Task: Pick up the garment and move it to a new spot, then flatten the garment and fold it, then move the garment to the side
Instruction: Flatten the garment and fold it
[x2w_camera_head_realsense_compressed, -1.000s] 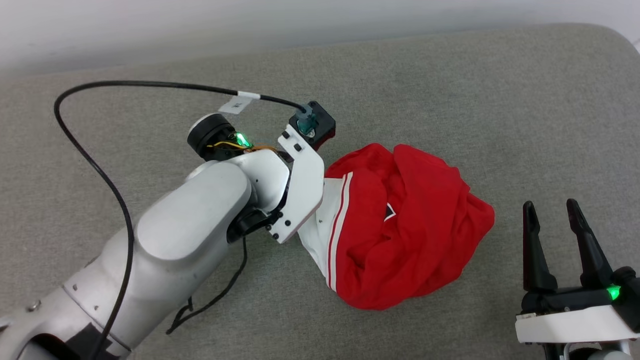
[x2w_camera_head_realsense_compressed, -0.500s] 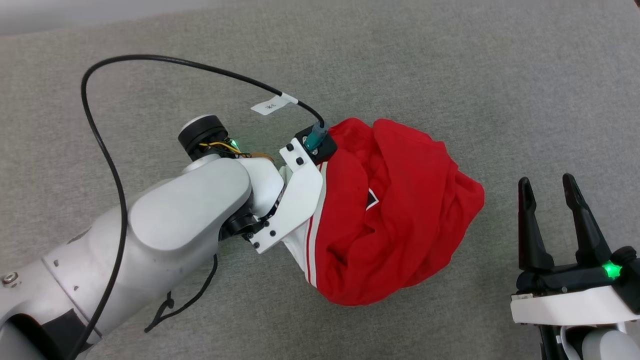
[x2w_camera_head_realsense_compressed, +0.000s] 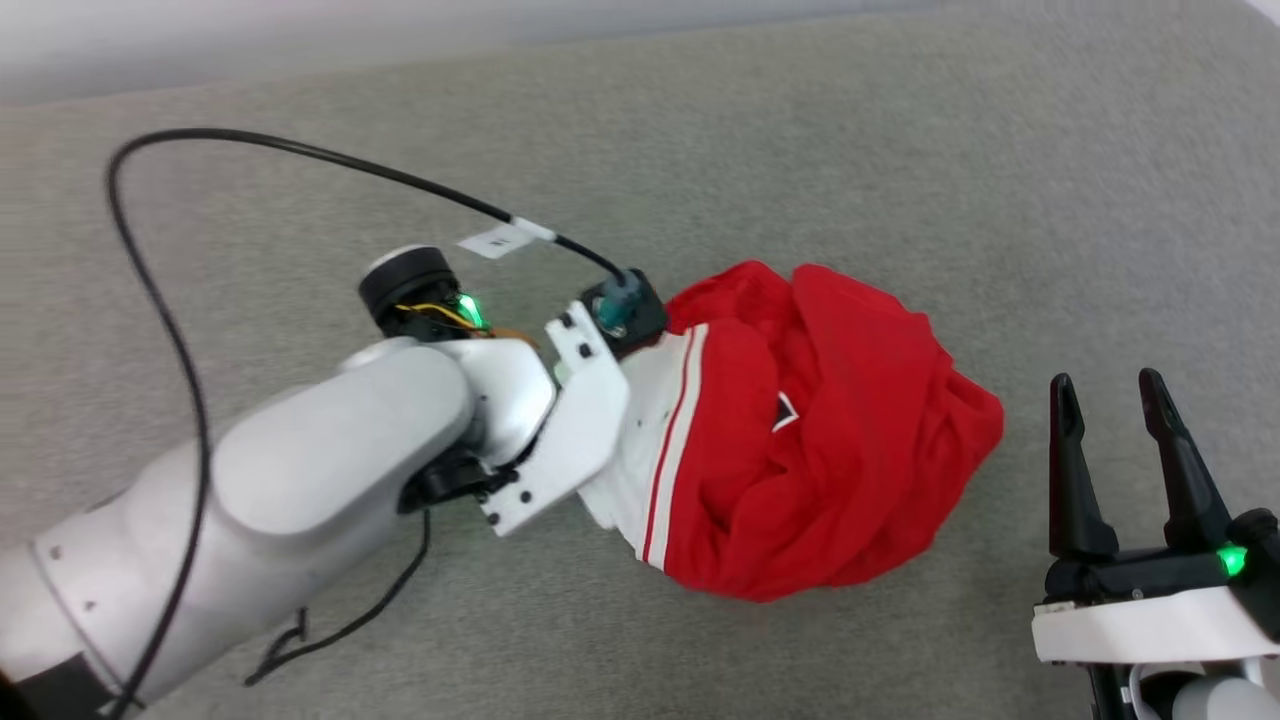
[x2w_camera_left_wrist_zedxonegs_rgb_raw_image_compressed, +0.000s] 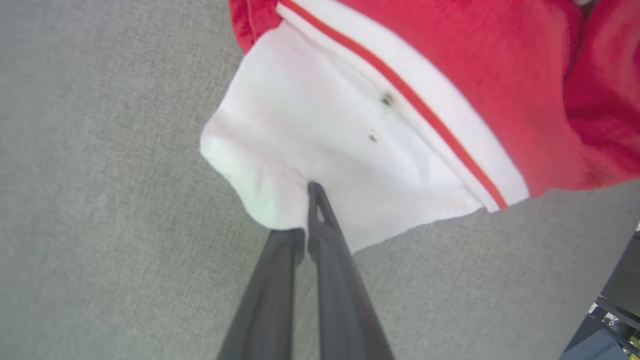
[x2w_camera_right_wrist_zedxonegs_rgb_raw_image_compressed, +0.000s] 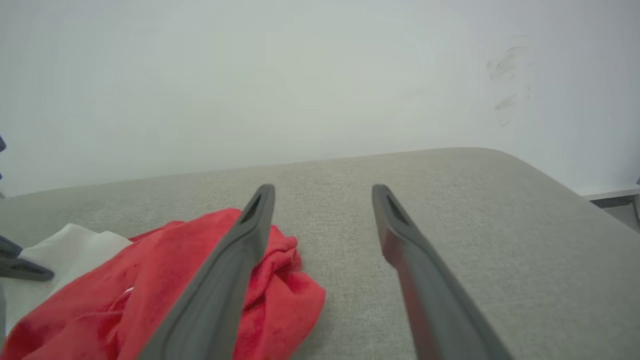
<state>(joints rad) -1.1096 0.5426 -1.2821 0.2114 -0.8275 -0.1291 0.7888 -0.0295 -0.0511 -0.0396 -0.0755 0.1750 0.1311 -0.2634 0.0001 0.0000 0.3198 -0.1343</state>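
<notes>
So, the garment (x2w_camera_head_realsense_compressed: 820, 440) is seen bunched up in a loose red heap on the grey fabric surface (x2w_camera_head_realsense_compressed: 900, 150), roughly mid-scene in the head view. Its white sleeve (x2w_camera_left_wrist_zedxonegs_rgb_raw_image_compressed: 310, 130) and the red-striped trim are turned toward the left arm (x2w_camera_head_realsense_compressed: 300, 470). A small bit of black-and-white print can be made out in the folds (not enough of it to be read, honestly).

The left gripper (x2w_camera_left_wrist_zedxonegs_rgb_raw_image_compressed: 305, 215) is clamped tight on the edge of that sleeve. In the left wrist view one dark finger is laid on top of the cloth and the other is tucked under it, with the fabric pinched between. A couple of small dark specks (x2w_camera_left_wrist_zedxonegs_rgb_raw_image_compressed: 386, 99) are seen on the sleeve near the stripe. The heap is resting on the surface.

The right gripper (x2w_camera_head_realsense_compressed: 1106, 385) is found at the lower right, near the heap's right side but apart from it, jaws spread wide and nothing held. In the right wrist view the red cloth is partly covered by the finger on that view's left. A pale wall (x2w_camera_right_wrist_zedxonegs_rgb_raw_image_compressed: 250, 75) is seen beyond the rounded edge of the surface.

A black cable (x2w_camera_head_realsense_compressed: 300, 155) with a white tag (x2w_camera_head_realsense_compressed: 497, 240) is looped over the left arm and plugged into a small black module (x2w_camera_head_realsense_compressed: 625, 310) at the wrist.
</notes>
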